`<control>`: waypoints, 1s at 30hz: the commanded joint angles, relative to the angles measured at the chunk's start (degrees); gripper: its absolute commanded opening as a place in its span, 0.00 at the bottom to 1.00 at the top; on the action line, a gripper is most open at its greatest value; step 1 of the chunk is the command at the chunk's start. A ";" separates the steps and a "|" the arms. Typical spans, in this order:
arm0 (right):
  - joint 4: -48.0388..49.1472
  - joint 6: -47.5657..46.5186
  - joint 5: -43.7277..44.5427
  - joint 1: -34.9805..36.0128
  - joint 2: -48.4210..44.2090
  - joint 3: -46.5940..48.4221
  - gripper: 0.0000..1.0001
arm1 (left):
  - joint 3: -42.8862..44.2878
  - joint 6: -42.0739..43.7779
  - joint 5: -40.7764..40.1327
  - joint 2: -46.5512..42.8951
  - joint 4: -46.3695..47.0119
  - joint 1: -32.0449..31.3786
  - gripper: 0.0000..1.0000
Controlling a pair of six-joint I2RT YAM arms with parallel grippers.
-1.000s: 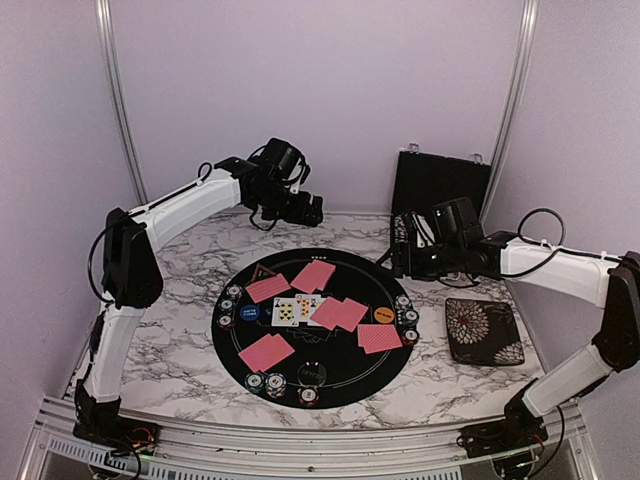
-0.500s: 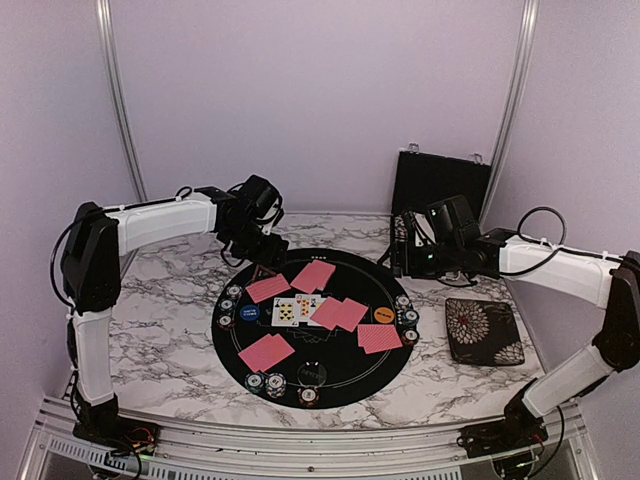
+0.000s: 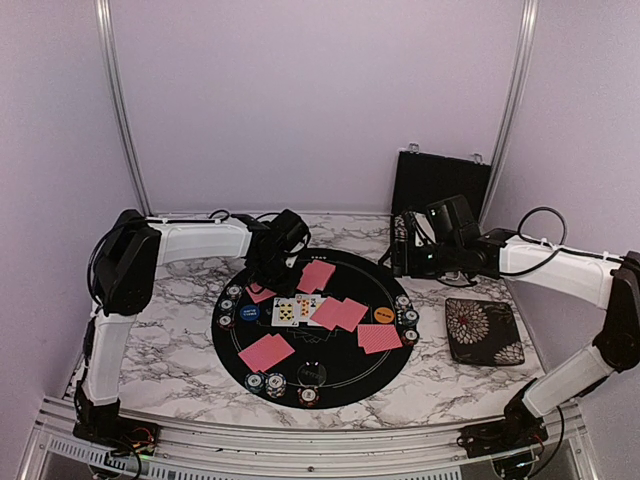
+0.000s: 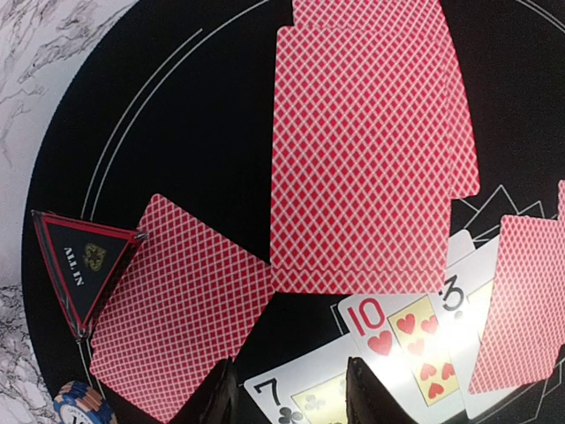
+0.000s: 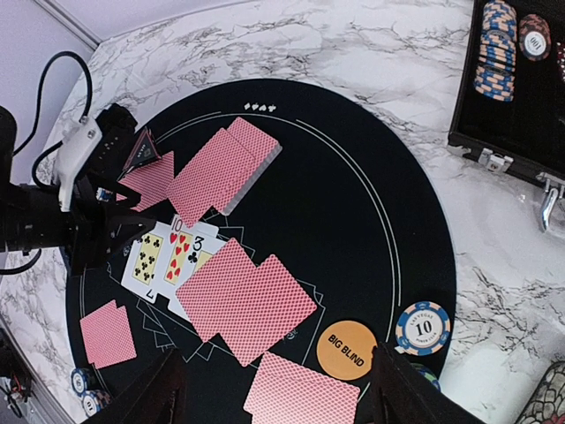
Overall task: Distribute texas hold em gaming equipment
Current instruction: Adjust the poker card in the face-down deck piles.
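Hanging low over the round black mat [image 3: 340, 385] at about 10 o'clock, the left arm [image 3: 200, 238] has its jaws parted with nothing between them. In its wrist view the tips straddle the corner of a face-up seven of clubs [image 4: 296, 399]. I cannot tell whether they touch the mat.

The right arm [image 3: 545, 262] reaches in from 3 o'clock and stops just past the mat's 2 o'clock edge. Its jaws are spread wide and empty.

The cards all lie on the mat. A red-backed pile [image 3: 314, 275] sits toward 12 o'clock and a single red-backed card [image 3: 262, 292] at 10 o'clock, beside a triangular "ALL IN" marker [image 4: 84, 265]. Three face-up cards [image 3: 290, 311] are in the middle, overlapped at 3 o'clock by a red-backed pair [image 3: 340, 313]. More red backs lie at 4 o'clock [image 3: 379, 338] and 8 o'clock [image 3: 266, 352].

Chip stacks line the mat's rim at 9 o'clock [image 3: 228, 305], 3 o'clock [image 3: 408, 318] and 7 o'clock [image 3: 268, 383]. An orange button [image 3: 383, 314] lies near 3 o'clock and a blue button [image 3: 249, 312] near 9.

On the marble worktop [image 3: 170, 340], an open black case [image 3: 440, 185] stands at 1 o'clock and a floral pad [image 3: 484, 331] lies at 3 o'clock.
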 commanded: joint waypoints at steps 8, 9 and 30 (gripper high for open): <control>-0.79 0.41 0.98 0.63 -3.26 0.56 0.69 | 6.59 -0.90 -0.63 4.87 -0.09 0.32 0.39; -0.86 0.41 1.03 0.64 -3.37 0.54 0.69 | 7.05 -0.92 -0.55 5.19 -0.16 0.31 0.38; -0.70 0.88 1.14 0.64 -5.12 -2.09 0.69 | 4.11 -0.93 -0.82 2.63 -0.65 0.14 0.36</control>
